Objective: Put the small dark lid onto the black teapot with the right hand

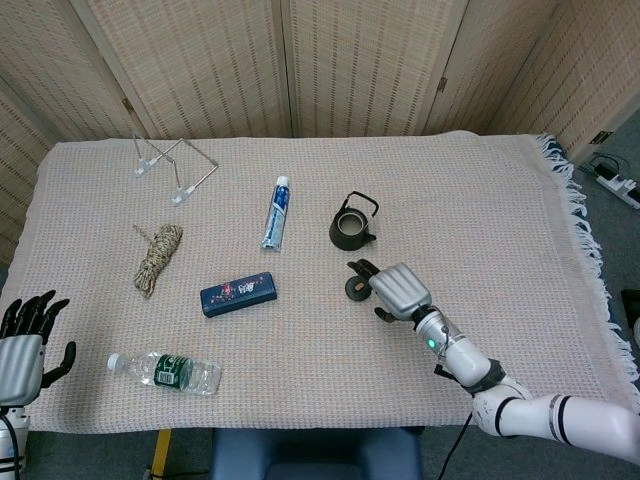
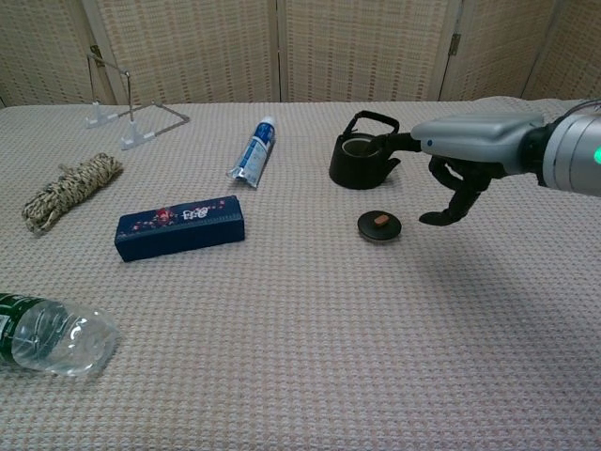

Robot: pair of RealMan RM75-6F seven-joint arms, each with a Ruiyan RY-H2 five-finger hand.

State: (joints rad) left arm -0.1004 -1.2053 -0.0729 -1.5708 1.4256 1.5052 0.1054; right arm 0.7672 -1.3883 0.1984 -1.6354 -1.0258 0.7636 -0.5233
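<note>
The right hand (image 1: 398,291) is seen with a ribbed silver-grey back and black fingers (image 2: 457,199). A green light is shown on its grey wrist, followed by a white forearm ringed with black bands. The left hand (image 1: 20,345) is built alike.
</note>
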